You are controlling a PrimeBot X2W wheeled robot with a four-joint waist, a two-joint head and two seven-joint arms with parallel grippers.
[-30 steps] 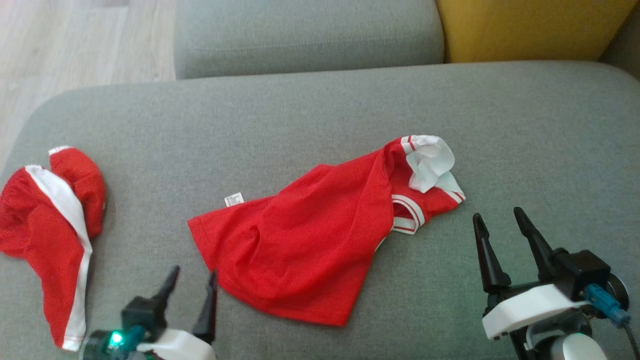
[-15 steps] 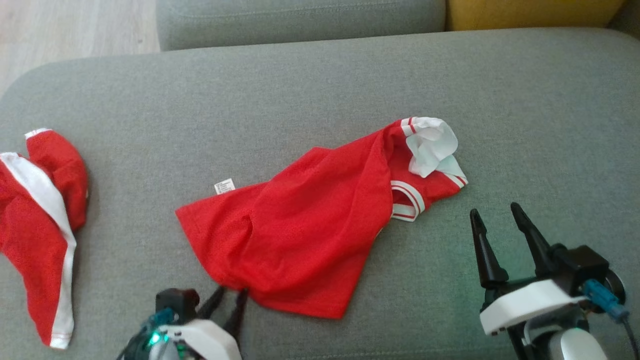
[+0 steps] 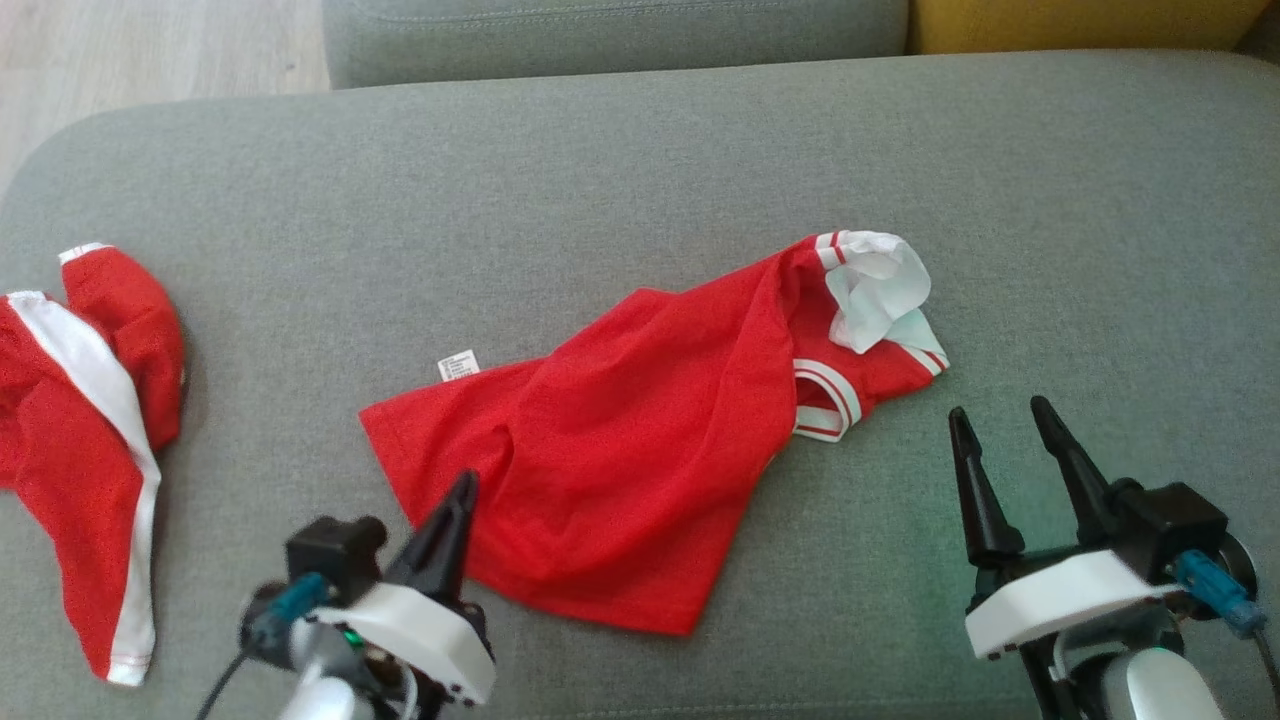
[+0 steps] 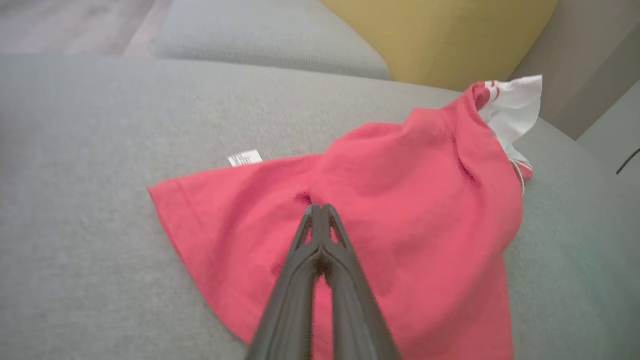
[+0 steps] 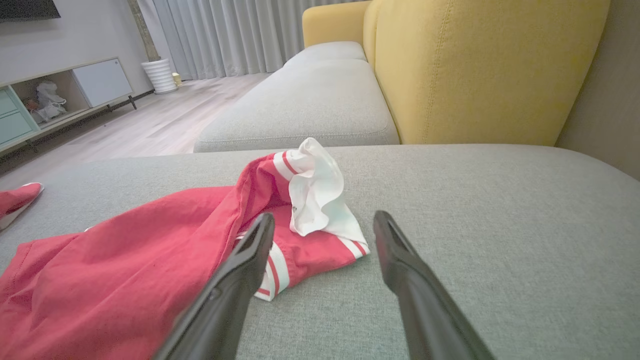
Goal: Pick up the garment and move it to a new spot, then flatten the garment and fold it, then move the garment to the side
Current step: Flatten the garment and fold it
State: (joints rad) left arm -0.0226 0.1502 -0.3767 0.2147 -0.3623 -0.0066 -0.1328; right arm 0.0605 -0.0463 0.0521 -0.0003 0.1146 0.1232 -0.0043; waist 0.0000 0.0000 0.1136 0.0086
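The garment (image 3: 650, 450), a red mesh shirt with white trim and a white inside-out sleeve (image 3: 880, 290), lies crumpled mid-cushion; a white label (image 3: 458, 365) sticks out at its left. My left gripper (image 3: 465, 482) is shut, its tips over the shirt's lower left part. In the left wrist view, the left gripper (image 4: 320, 207) meets on the garment (image 4: 400, 200) at a small pucker. My right gripper (image 3: 997, 406) stands open just right of the collar, not touching. The right gripper (image 5: 324, 216) frames the white sleeve of the garment (image 5: 125, 260) in the right wrist view.
A second red piece with a white stripe (image 3: 90, 430) lies at the cushion's left edge. The grey sofa cushion (image 3: 600, 150) stretches wide behind and to the right. A yellow backrest (image 5: 475, 65) rises at the far right. Wooden floor (image 3: 150, 50) shows at the far left.
My left gripper has gone from open to shut and moved from the shirt's near hem onto the fabric. The head camera has shifted. The right gripper stays open in place.
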